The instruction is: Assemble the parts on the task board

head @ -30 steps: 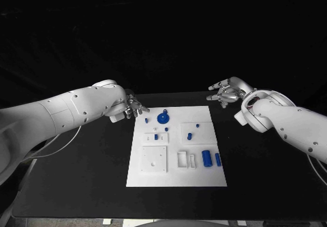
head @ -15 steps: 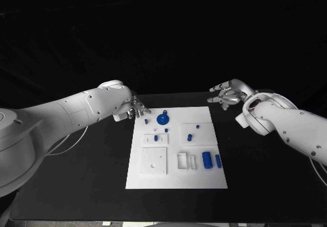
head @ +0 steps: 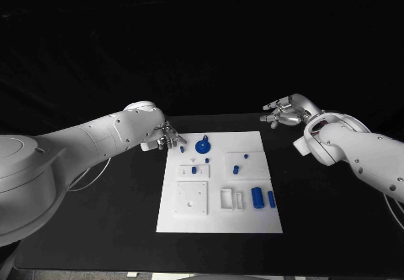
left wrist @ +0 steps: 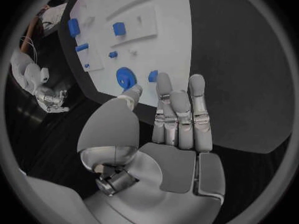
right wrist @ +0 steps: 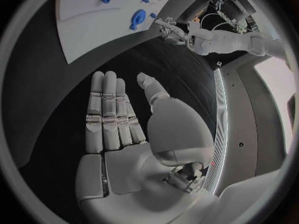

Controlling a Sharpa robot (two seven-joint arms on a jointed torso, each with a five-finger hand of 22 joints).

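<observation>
From the head camera you see the task board (head: 219,181) lying in the middle of the black table (head: 101,221), with the blue parts spread over it. Your left hand (head: 166,137) hangs just off the board's far left corner, holding nothing. Nearest to it are a small blue peg (head: 182,149) and the round blue gear (head: 202,146), both just inward of its fingertips. Your right hand (head: 285,113) is beyond the board's far right corner, over bare table and apart from the board, also carrying nothing. The two blue cylinders (head: 257,197) lie at the near right of the board, well away from both hands.

In the left wrist camera your left hand (left wrist: 168,134) is empty, the fingers (left wrist: 179,109) partly curled and side by side, the thumb held off to one side. The board's edge (left wrist: 174,59) lies just past the fingertips, and the gear (left wrist: 126,77) and a small blue part (left wrist: 153,75) sit right ahead of them.

In the right wrist camera your right hand (right wrist: 124,129) is flat and likewise empty, fingers (right wrist: 106,109) straight and together, thumb angled away. The board (right wrist: 93,25) lies well ahead of the fingertips across dark table, with the gear (right wrist: 137,19) near its edge and your left hand (right wrist: 171,30) just beyond.
</observation>
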